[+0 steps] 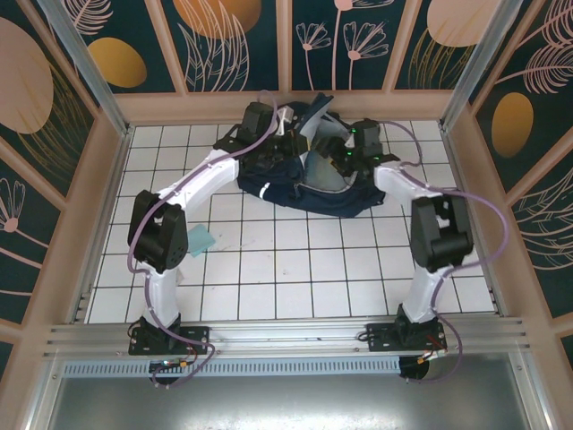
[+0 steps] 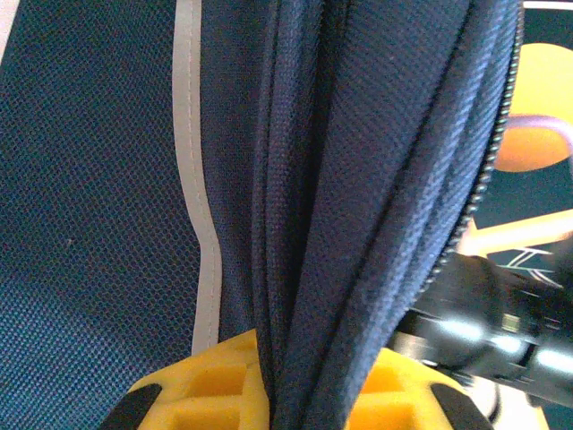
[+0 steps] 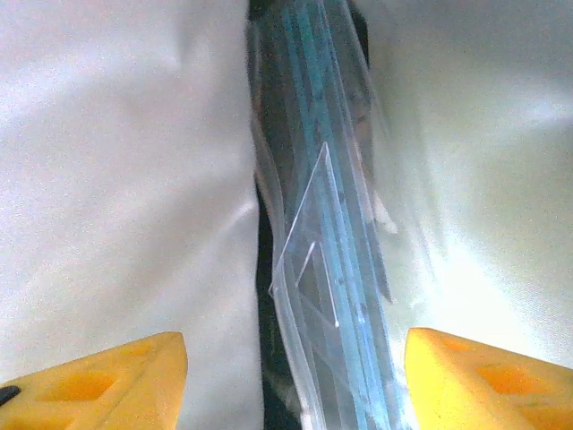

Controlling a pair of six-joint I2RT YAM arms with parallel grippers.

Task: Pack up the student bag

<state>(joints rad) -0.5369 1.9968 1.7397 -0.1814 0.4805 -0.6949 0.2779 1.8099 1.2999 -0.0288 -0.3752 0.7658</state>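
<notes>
The navy student bag (image 1: 304, 195) lies at the back middle of the tiled table, its mouth held open. My left gripper (image 1: 283, 122) is shut on a bunch of the bag's navy fabric, lifting the flap; in the left wrist view the yellow fingers (image 2: 206, 385) pinch the folds (image 2: 358, 224) beside a white stripe (image 2: 192, 179) and the zip edge. My right gripper (image 1: 346, 152) reaches into the opening. In the right wrist view it is open (image 3: 295, 358), fingers wide apart, around a clear plastic pouch (image 3: 331, 224) of blue-edged rulers standing between the pale lining (image 3: 116, 179), without touching it.
A flat light-teal item (image 1: 201, 240) lies on the tiles beside the left arm's elbow. Wooden frame walls close in the table at the back and sides. The right arm's dark wrist (image 2: 483, 331) shows close behind the held fabric.
</notes>
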